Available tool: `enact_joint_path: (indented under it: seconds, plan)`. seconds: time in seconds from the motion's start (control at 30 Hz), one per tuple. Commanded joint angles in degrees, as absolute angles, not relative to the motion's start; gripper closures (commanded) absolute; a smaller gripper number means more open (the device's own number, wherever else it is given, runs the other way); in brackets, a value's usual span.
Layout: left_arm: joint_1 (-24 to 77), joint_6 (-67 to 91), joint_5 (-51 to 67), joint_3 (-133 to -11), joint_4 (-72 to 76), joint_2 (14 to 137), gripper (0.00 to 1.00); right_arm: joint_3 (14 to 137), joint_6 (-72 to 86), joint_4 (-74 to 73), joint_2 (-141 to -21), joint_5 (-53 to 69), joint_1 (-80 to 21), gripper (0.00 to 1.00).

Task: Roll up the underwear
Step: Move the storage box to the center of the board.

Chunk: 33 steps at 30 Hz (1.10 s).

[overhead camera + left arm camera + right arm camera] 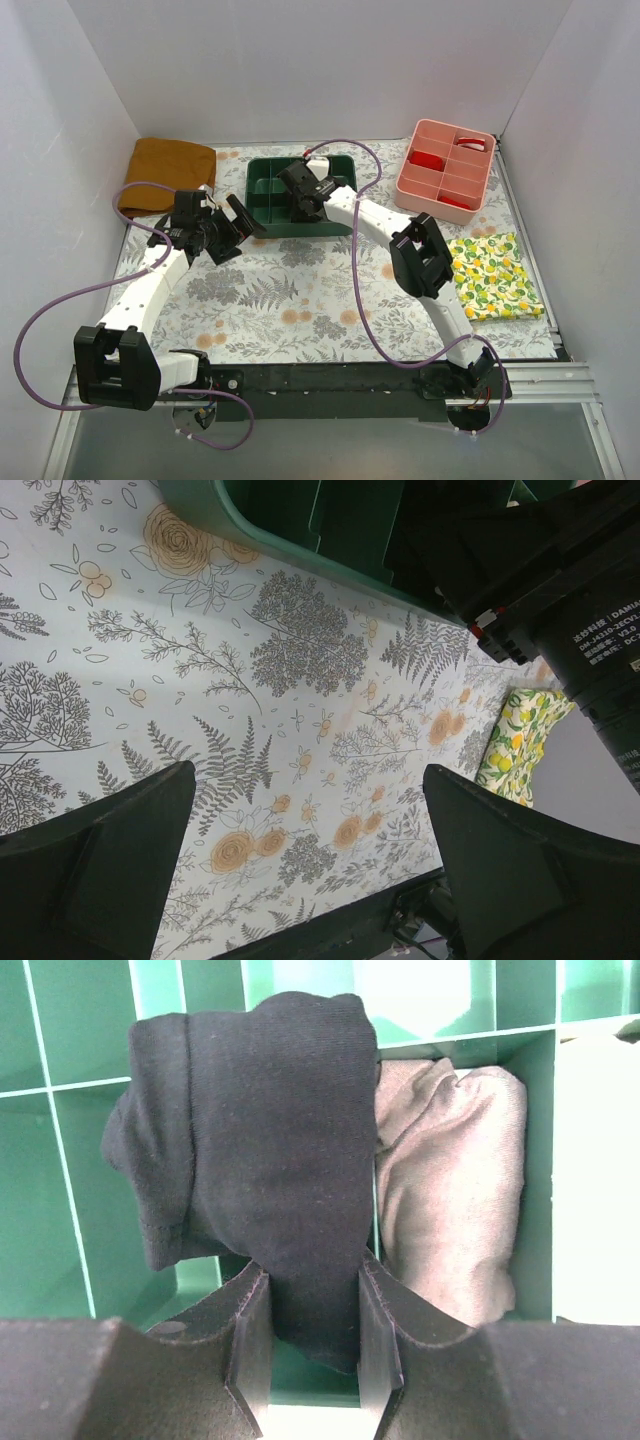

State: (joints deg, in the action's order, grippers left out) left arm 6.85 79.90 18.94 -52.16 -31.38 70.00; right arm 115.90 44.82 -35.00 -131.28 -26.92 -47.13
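The underwear [260, 1130] is a black rolled bundle held over the compartments of the green tray [60, 1160]. My right gripper [312, 1305] is shut on its lower end, both fingers pressed against the fabric. In the top view the right gripper [300, 190] is over the green tray [262, 175], and the underwear is hidden under it. A beige-grey rolled cloth [450, 1190] lies in the compartment to the right of the black bundle. My left gripper [235, 222] is open and empty, just left of the tray's front corner, above the floral mat [300, 710].
A mustard-brown folded cloth [165, 170] lies at the back left. A pink divided bin [445, 170] stands at the back right. A yellow lemon-print cloth [492, 275] lies at the right, also in the left wrist view [520, 740]. White walls enclose the table.
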Motion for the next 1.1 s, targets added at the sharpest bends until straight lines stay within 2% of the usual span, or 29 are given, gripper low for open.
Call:
enact_joint_path:
  seconds: [0.0,0.23,0.4,0.63,0.67,0.7,0.8,0.87,0.9,0.97,1.0,1.03,1.07]
  plan:
    - [6.42,78.75,20.13,-53.43,-30.41,69.43,0.02,113.22,42.72,-37.97,-127.54,-27.51,-46.23,0.99]
    - [6.42,76.20,20.13,-62.91,-32.60,75.75,0.02,101.96,39.12,-35.25,-120.68,-27.95,-45.88,0.99]
    - [6.33,75.76,21.27,-63.90,-32.43,76.64,0.02,99.76,34.99,-35.50,-117.78,-27.95,-44.83,0.99]
    - [6.42,75.33,31.63,-65.47,-28.21,80.14,0.05,99.50,39.53,-34.46,-117.51,-22.07,-42.98,0.99]
    - [6.42,74.89,33.99,-66.44,-28.73,82.85,0.18,98.36,40.33,-33.15,-117.42,-21.02,-42.89,0.99]
    - [6.42,74.27,34.88,-68.88,-29.26,84.45,0.27,97.13,41.04,-31.83,-116.90,-20.31,-42.80,0.99]
    - [6.59,72.34,36.21,-72.67,-30.15,88.76,0.38,93.17,43.15,-27.79,-115.58,-18.37,-42.45,0.99]
    - [6.59,72.51,38.92,-74.00,-28.05,90.87,0.43,92.03,44.03,-26.99,-115.23,-18.02,-42.19,0.99]
    - [6.68,73.21,41.89,-74.44,-26.56,92.27,0.50,91.06,43.95,-26.11,-114.96,-17.84,-42.19,0.99]
    - [6.85,76.62,43.06,-74.62,-21.55,94.12,0.56,90.44,44.12,-25.67,-114.44,-17.67,-42.01,0.99]
    - [7.12,77.42,45.68,-74.88,-20.05,96.31,0.77,89.74,44.21,-25.14,-114.35,-17.40,-41.92,0.99]
    - [7.29,78.21,46.31,-75.84,-18.04,97.29,0.89,89.39,44.21,-24.79,-114.17,-17.32,-41.92,0.99]
    - [7.64,78.83,46.75,-76.63,-17.84,98.25,0.97,89.21,44.03,-24.35,-113.82,-17.05,-41.92,0.99]
